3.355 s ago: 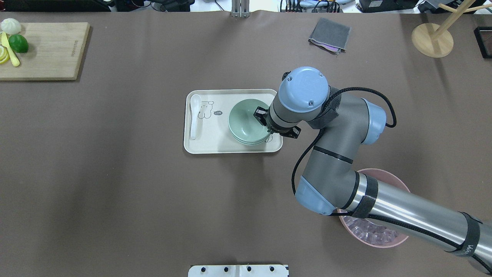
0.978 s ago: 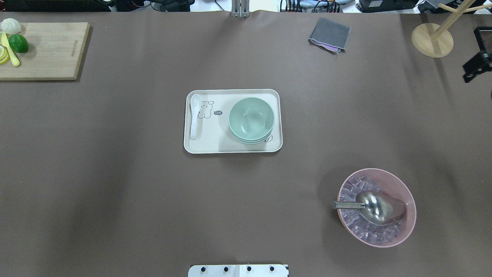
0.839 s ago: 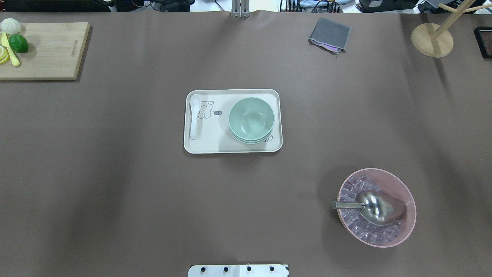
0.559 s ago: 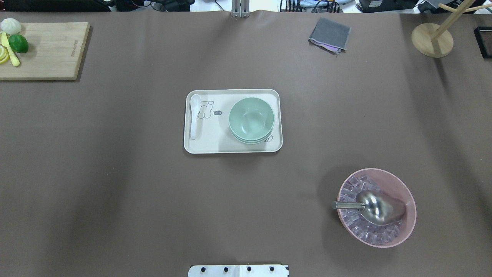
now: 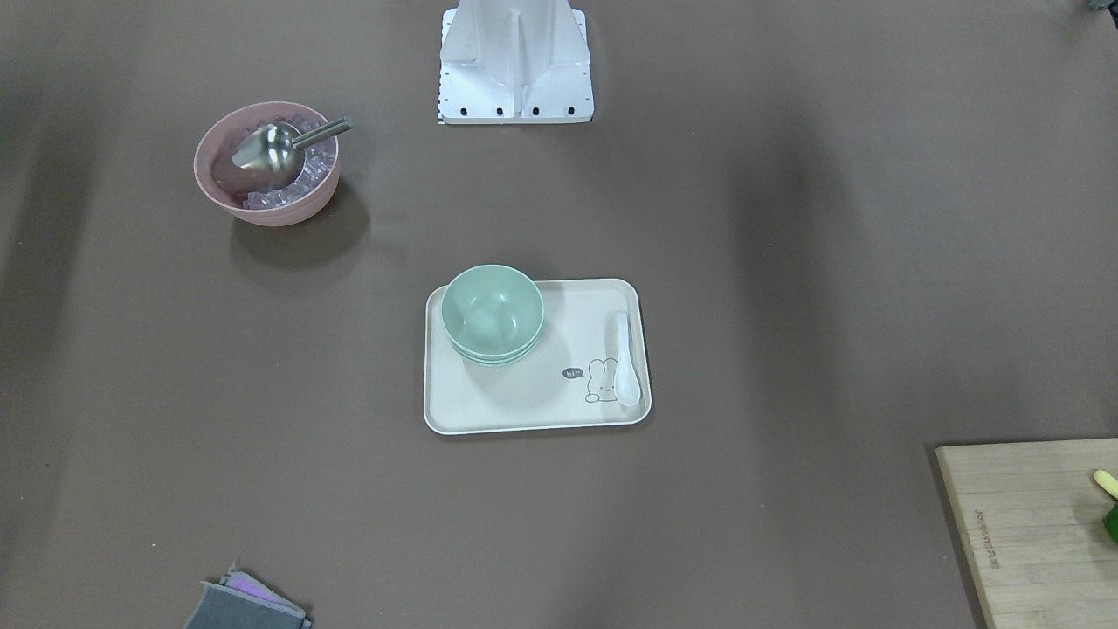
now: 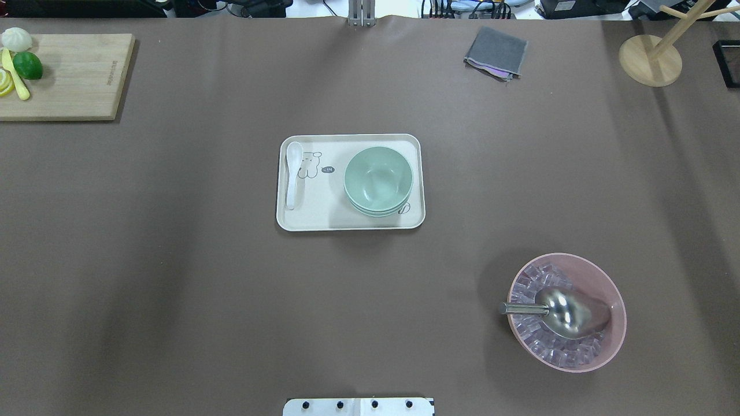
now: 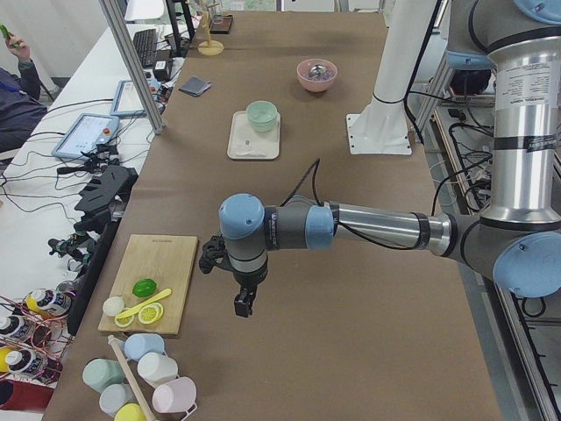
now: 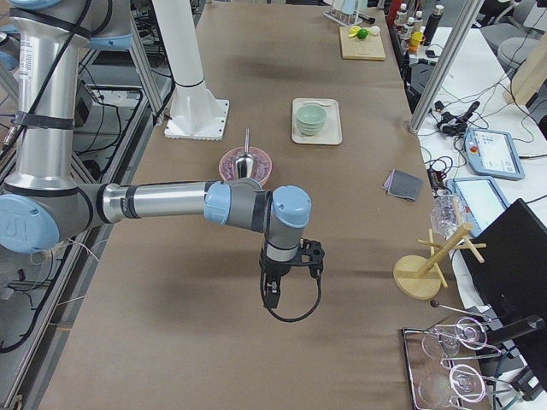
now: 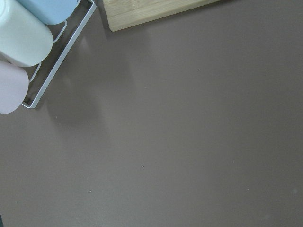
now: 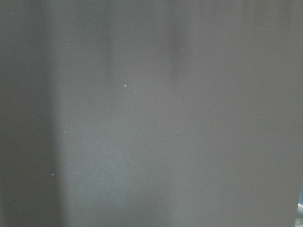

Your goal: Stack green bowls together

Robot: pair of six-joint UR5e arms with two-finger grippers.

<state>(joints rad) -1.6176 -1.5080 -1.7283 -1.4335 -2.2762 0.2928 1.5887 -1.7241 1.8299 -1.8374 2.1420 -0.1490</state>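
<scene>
The green bowls point(image 6: 378, 179) sit nested in one stack on the right part of a cream tray point(image 6: 315, 216). The stack also shows in the front view point(image 5: 492, 313) and small in both side views point(image 7: 261, 114) point(image 8: 310, 117). My left gripper point(image 7: 243, 305) hangs over the table beside the cutting board, far from the bowls. My right gripper point(image 8: 270, 296) hangs over the table at the other end, also far from them. Both show only in side views, so I cannot tell if they are open or shut. The wrist views show only table, the cutting board's corner and some mugs.
A white spoon point(image 6: 293, 173) lies on the tray's left side. A pink bowl point(image 6: 610, 353) with ice and a metal scoop stands front right. A cutting board point(image 6: 75, 81) with fruit, a grey cloth point(image 6: 496, 52), a wooden stand point(image 6: 650, 60) and a rack of mugs point(image 9: 23, 42) lie around.
The right arm, which was at the rim of the bowl stack, has pulled away to the right and left the overhead view. The stacked bowls have stayed in place.
</scene>
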